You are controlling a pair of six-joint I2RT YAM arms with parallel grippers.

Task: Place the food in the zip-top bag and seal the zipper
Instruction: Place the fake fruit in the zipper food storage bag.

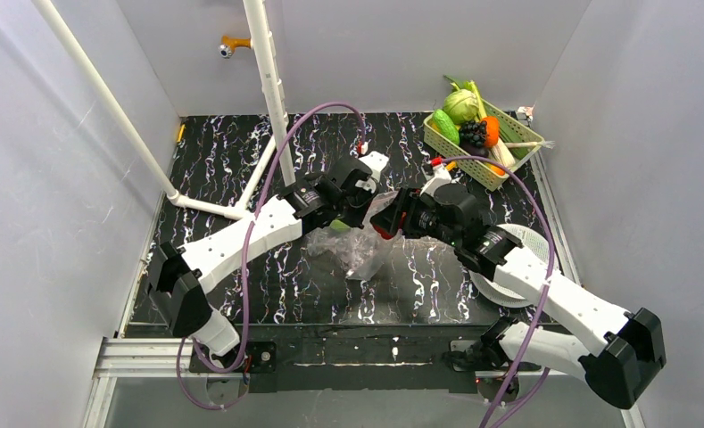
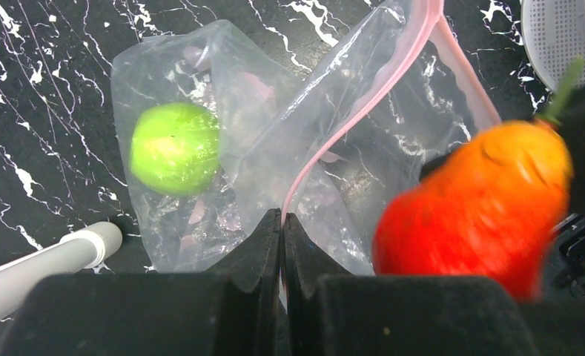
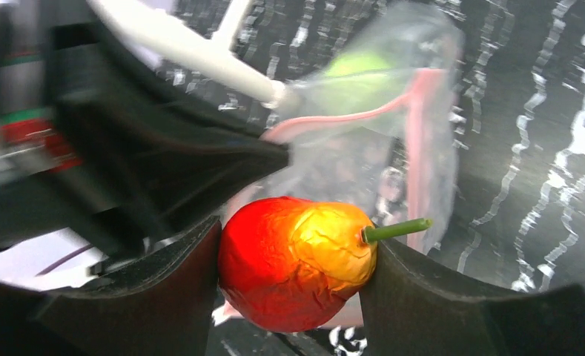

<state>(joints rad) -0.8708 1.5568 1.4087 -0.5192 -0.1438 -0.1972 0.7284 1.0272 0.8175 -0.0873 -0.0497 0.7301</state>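
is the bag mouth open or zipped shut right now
Open. In the left wrist view the zipper runs as two pink strips spread apart, and the green fruit sits inside the zip-top bag.

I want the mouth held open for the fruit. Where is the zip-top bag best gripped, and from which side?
Pinch one lip of the pink zipper, coming from above, edge-on. It is a thin raised strip, firmer than the crinkly film of the zip-top bag. The left gripper is shut on it there. The right gripper holds the red-orange fruit.
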